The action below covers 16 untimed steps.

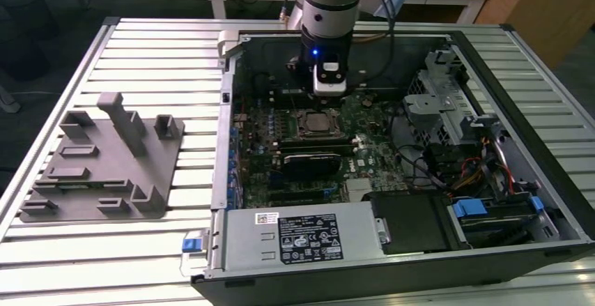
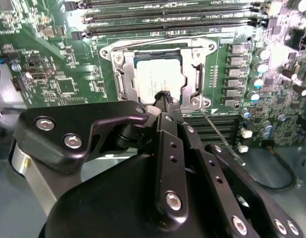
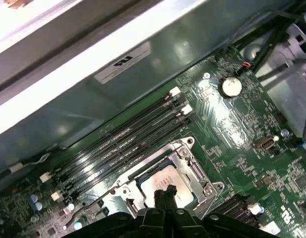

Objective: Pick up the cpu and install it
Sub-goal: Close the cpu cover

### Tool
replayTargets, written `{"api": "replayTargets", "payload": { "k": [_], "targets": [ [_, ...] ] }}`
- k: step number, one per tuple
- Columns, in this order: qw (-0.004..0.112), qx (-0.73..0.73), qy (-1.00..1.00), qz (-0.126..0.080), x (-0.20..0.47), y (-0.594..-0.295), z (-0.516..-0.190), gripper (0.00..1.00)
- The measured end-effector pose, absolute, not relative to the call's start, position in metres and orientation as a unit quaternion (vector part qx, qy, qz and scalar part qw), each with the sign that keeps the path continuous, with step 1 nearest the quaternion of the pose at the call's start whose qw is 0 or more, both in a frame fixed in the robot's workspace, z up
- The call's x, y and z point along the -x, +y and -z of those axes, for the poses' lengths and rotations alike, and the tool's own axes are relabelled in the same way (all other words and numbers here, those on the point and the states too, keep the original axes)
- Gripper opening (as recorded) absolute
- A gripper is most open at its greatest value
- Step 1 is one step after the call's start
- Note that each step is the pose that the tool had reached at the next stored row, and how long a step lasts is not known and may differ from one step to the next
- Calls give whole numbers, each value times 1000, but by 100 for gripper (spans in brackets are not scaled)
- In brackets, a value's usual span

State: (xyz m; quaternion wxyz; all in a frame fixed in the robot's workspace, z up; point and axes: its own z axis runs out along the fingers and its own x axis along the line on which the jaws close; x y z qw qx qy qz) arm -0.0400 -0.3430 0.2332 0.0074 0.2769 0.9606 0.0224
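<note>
**Single-arm rig over an open desktop computer case [image 1: 537, 154], exterior view and both wrist views.**

- **The cpu** [image 1: 314, 119] [image 2: 154, 74] [image 3: 147, 184]: one small flat square chip. Its top plate is silvery-grey metal and it has a thin dark green-blue rim. It lies flat in the square metal-framed motherboard socket [image 2: 118, 74] [image 3: 193, 166] on the green circuit board [image 2: 59, 74] [image 3: 242, 129].
- **Black gripper** [image 1: 331, 94] [image 2: 163, 97] [image 3: 165, 193]: one, with two slim fingers [image 3: 159, 197].
  - The fingers are pressed together tip to tip, clenched on nothing.
  - In both wrist views the tips stand over the cpu near one edge. Whether they touch the plate cannot be told.
- **Long black memory slots** [image 3: 128, 136]: they run parallel beside the socket. Their exact number is unclear.
- **Round silver coin battery** [image 3: 231, 87]: one, on the board and well apart from the socket.
- **Large grey plastic fixture block** [image 1: 102, 159]: one. It lies on the slatted metal table [image 1: 93, 264] on the exterior view's left, outside the case.
- **Grey labelled power-supply box** [image 1: 297, 240]: one, at the near edge of the case.
</note>
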Motion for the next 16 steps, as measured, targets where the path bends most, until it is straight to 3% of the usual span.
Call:
{"api": "replayTargets", "payload": {
  "k": [16],
  "targets": [
    [5,-173,985,-23,40,-343,-233,11]
  ]
}}
